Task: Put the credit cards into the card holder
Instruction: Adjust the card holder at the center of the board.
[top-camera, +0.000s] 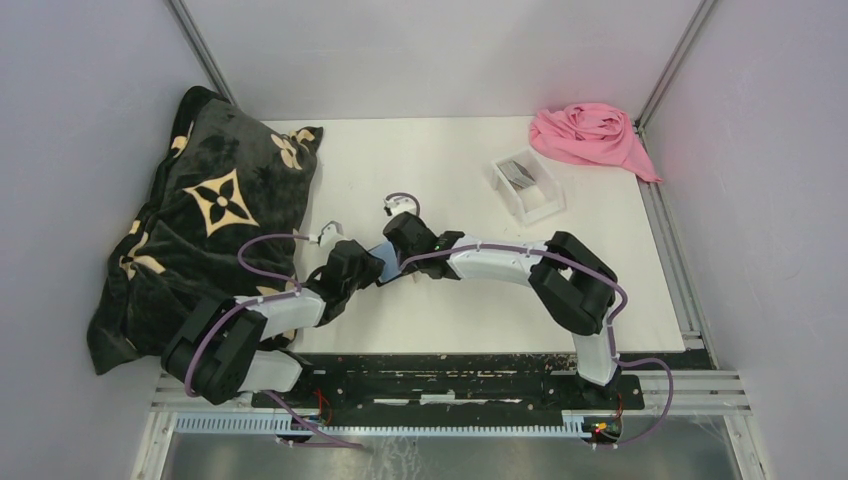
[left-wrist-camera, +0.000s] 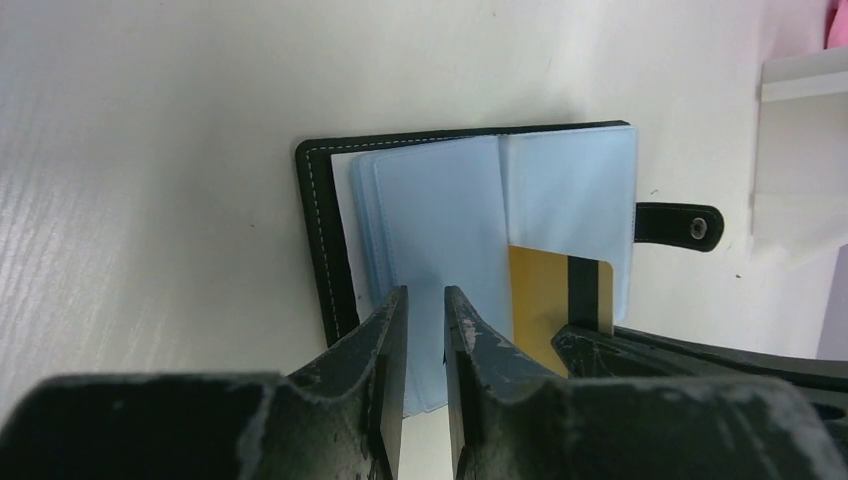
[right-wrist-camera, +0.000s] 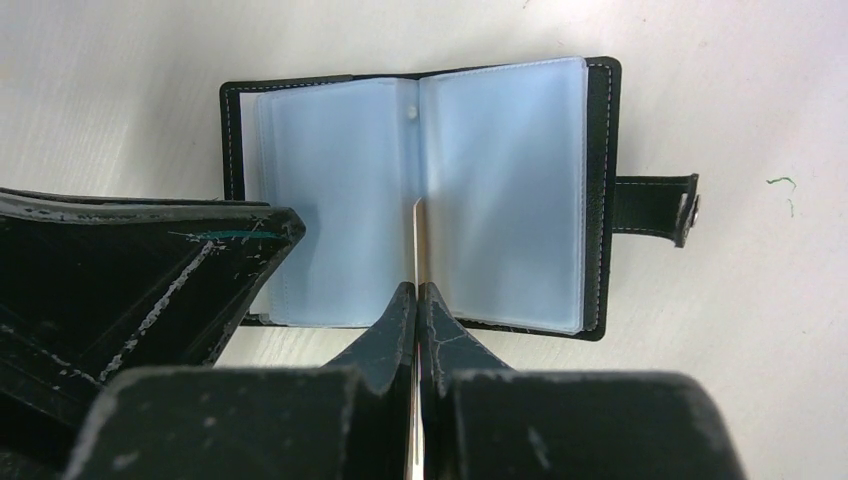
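The card holder lies open on the white table, with blue-grey sleeves and a studded strap. It also shows in the right wrist view and partly in the top view. My right gripper is shut on a gold credit card with a dark stripe. The card is seen edge-on and stands between two sleeves. My left gripper is over the left sleeves' near edge, its jaws a narrow gap apart and empty. Both grippers meet at the holder in the top view, left and right.
A clear plastic tray with dark cards in it stands at the back right. A pink cloth lies in the far right corner. A black pillow with a gold pattern fills the left side.
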